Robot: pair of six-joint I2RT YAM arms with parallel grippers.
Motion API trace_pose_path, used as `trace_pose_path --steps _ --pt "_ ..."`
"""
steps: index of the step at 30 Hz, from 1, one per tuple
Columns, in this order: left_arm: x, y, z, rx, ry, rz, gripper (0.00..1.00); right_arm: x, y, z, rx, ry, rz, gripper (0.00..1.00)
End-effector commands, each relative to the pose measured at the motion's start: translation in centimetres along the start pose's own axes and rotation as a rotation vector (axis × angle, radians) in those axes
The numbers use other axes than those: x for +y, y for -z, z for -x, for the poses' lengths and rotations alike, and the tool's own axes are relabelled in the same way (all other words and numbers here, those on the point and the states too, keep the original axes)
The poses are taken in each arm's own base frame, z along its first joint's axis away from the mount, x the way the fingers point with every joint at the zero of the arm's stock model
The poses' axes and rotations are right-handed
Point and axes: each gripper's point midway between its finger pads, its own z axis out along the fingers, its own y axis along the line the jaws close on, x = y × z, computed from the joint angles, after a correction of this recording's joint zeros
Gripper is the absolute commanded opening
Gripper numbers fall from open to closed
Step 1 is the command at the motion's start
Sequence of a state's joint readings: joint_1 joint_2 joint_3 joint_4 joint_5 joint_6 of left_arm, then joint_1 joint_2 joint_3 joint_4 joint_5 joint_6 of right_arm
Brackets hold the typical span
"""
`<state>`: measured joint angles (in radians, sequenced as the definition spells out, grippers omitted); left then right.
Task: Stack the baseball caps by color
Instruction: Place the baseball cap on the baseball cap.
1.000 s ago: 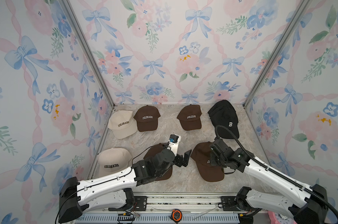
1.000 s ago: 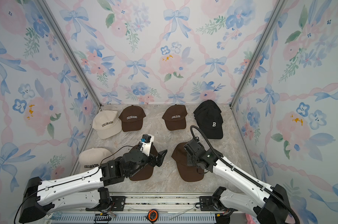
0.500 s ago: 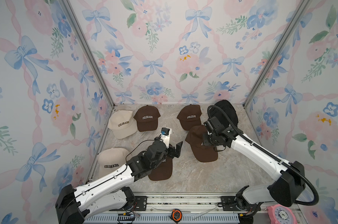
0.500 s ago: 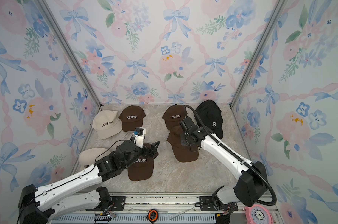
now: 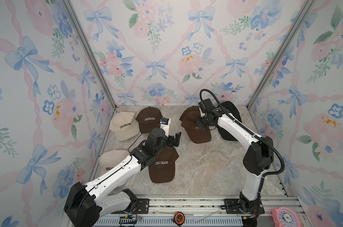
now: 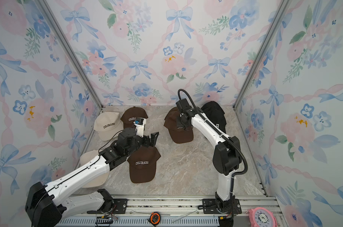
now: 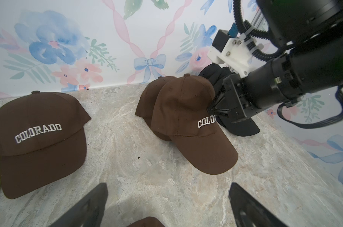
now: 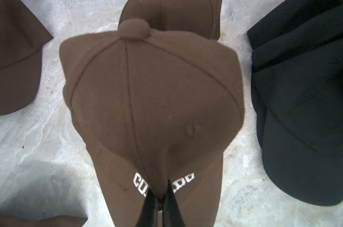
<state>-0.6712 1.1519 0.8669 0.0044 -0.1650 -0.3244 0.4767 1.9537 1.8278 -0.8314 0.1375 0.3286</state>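
My right gripper [image 8: 160, 188] is shut on a pinch of fabric at the front of a brown "COLORADO" baseball cap [image 8: 153, 98]. In both top views this cap [image 5: 194, 127] partly overlaps another brown cap [image 5: 187, 112] at the back. Black caps [image 5: 230, 110] lie just right of them. My left gripper [image 5: 173, 140] hangs open with nothing between its fingers, above the back of a brown cap [image 5: 162, 165] in the front middle. A further brown cap [image 7: 38, 137] lies at the back left, beside a cream cap [image 5: 124, 125]. Another cream cap [image 5: 111, 161] is partly hidden under my left arm.
Floral walls close in the marble floor [image 5: 215, 167] on three sides. A metal rail [image 5: 186, 204] runs along the front edge, with a small tape measure [image 5: 179, 217] and a pink timer [image 5: 285, 217] on it.
My right arm has carried the brown cap from the front right to the back, onto the other brown cap. My left arm has swung back and left, uncovering the front brown cap.
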Motion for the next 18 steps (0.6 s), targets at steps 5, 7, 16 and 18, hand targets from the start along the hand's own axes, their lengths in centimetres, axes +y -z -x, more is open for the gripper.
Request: trace_pose_path --steps 5,7,16,18 --pt "1.0 -1.7 2.1 -0.018 -0.009 -0.027 0.98 -1.0 -2.1 2.4 0.018 -0.017 -0.017 0.01" --pt "1.4 -2.2 2.4 -0.017 -0.005 -0.025 0.98 -0.8 -2.8 2.7 0.028 -0.016 -0.016 0.01" --pt "2.2 -3.9 3.0 -0.004 -0.006 -0.031 0.98 -0.4 -4.9 3.2 0.048 -0.012 -0.021 0.01" --pt "2.3 -4.1 3.0 0.002 -0.008 -0.030 0.98 -0.5 -5.3 3.1 0.053 -0.013 -0.023 0.02"
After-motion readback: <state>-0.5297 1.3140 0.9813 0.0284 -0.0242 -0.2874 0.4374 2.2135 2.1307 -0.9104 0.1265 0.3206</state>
